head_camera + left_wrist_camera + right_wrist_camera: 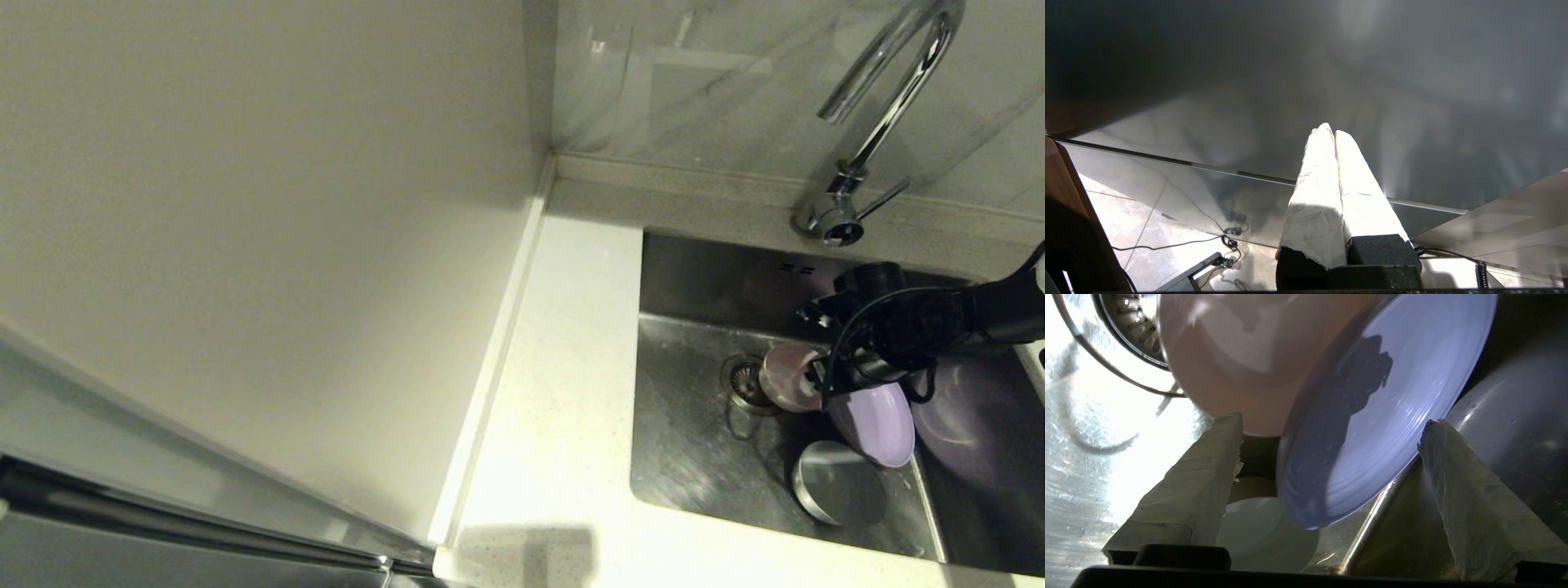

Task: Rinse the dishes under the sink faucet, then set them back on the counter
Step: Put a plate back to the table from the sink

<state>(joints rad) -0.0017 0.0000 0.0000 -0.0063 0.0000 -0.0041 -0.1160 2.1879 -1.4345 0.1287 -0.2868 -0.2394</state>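
Down in the sink (694, 441), at the right of the head view, the right gripper (1327, 437) hangs with its taped fingers (1192, 490) spread wide on either side of the lilac plate (1372, 428), gripping nothing yet. The plate stands tilted on edge, leaning between the pink bowl and a large purple bowl, its rim running from upper left to lower right in the head view and its hollow face turned toward the drain (747, 382). I judge it a stiff, smooth, probably wet disc: light, but slippery and liable to chip on steel, so the best hold is a pinch across the thin rim at its upper edge, one finger on each face. The pink bowl (788, 377) sits upright just beside the drain, touching or nearly touching the plate, mouth facing up as far as I can tell. The grey-sided bowl (841, 483) sits lower in that frame, near the front wall, flat on the sink floor. The faucet (886, 106) arches at upper right, spout toward the basin; no water shows. The counter (563, 392), left of the sink, carries no dishes. The left gripper (1334, 134) is parked away from the sink, fingers pressed together, empty.
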